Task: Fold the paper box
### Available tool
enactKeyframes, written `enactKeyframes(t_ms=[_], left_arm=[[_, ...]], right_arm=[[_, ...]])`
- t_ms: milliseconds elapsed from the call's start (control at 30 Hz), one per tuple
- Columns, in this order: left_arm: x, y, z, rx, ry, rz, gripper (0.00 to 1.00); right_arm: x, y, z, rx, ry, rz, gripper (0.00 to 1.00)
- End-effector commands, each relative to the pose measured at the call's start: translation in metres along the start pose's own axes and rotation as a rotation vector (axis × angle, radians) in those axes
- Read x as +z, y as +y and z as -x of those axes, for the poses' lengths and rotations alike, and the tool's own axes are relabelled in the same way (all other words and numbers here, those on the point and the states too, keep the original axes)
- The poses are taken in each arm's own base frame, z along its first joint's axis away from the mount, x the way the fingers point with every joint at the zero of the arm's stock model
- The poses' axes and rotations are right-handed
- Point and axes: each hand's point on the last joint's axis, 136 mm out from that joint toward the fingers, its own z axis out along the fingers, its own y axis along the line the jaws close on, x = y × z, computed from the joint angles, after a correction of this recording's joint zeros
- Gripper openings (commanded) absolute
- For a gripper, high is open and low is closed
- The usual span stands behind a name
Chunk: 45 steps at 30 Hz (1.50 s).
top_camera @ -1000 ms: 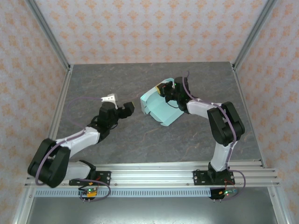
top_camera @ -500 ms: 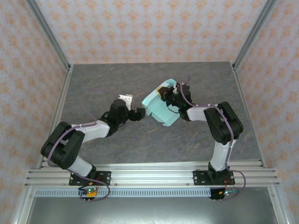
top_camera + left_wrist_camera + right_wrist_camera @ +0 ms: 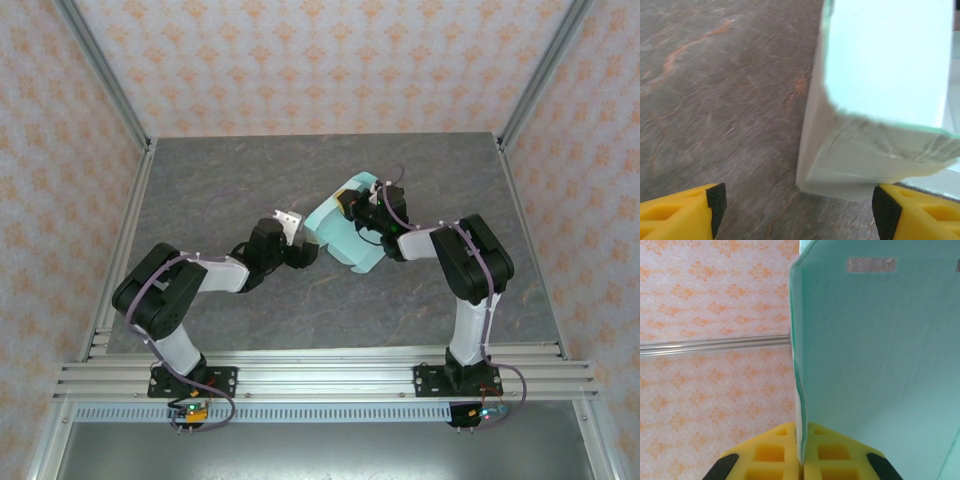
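Paper box [image 3: 338, 242], pale mint-green thin card: part-formed, near the middle of the dark grey stone-patterned counter [image 3: 200, 180], a little toward the right arm. It sits tilted, one panel raised, with a folded corner facing the left arm.

Right pincer [image 3: 352, 206]: clamped on a panel edge of the paper box. In the wrist view its yellow fingers [image 3: 775, 457] press together and the card [image 3: 875, 365] rises from between them. A strip of grey tape [image 3: 871, 264] sits near the panel's top.

Left pincer [image 3: 306, 246]: jaws wide, holding nothing. In the wrist view its black-padded yellow tips [image 3: 715, 200] sit low on either side, and the box's wrinkled lower corner [image 3: 850, 165] lies between them, much nearer one pad. Cannot tell whether that pad touches the card.

Step in hand, as I read it: the left pincer is lining up on the near wall while the right anchors the sheet.

Doing it well:
- Take the flat wall beside the corner, not the wrinkled corner itself, since thin card crushes easily.
- Centre the wall between the pads before closing, so neither pad shoves it sideways.
- Hold the right clamp firm, and bend along the existing crease.
- Go slowly; a twist could pull the panel out of the right clamp.
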Motion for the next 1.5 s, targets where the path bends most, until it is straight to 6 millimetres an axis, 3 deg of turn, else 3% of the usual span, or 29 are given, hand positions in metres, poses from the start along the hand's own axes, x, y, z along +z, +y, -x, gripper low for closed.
enactKeyframes(t_ms=[0, 133, 267, 433, 633, 833, 933, 1100, 1233, 1467], left_arm=[[0.005, -0.019, 0.022, 0.057, -0.065, -0.066, 0.78], [0.007, -0.028, 0.028, 0.082, -0.089, -0.075, 0.72], [0.011, -0.041, 0.032, 0.099, -0.083, -0.109, 0.56], [0.006, -0.046, 0.031, 0.126, -0.097, -0.09, 0.52], [-0.029, -0.034, 0.02, 0.076, -0.131, -0.044, 0.68], [-0.058, 0.005, 0.003, 0.068, -0.173, 0.132, 0.69], [-0.052, 0.016, 0.001, 0.085, -0.145, 0.169, 0.69], [-0.035, 0.009, 0.017, 0.102, -0.181, 0.141, 0.68], [-0.016, -0.014, 0.03, 0.116, -0.186, 0.031, 0.66], [0.001, -0.041, 0.031, 0.099, -0.187, -0.06, 0.63]], right_arm=[[0.0, 0.005, 0.003, -0.034, -0.002, 0.033, 0.09], [0.0, 0.001, 0.002, -0.022, 0.001, 0.031, 0.09], [-0.001, -0.004, 0.001, -0.001, -0.006, 0.036, 0.09], [-0.003, -0.006, -0.001, 0.001, -0.001, 0.043, 0.08], [-0.005, -0.004, -0.005, -0.003, 0.017, 0.059, 0.08], [-0.005, -0.003, -0.014, -0.006, 0.079, 0.068, 0.08], [-0.006, -0.007, -0.019, 0.004, 0.105, 0.063, 0.08], [-0.009, -0.015, -0.024, 0.032, 0.115, 0.057, 0.08], [-0.011, -0.021, -0.023, 0.044, 0.1, 0.046, 0.08], [-0.012, -0.023, -0.026, 0.047, 0.073, 0.048, 0.08]])
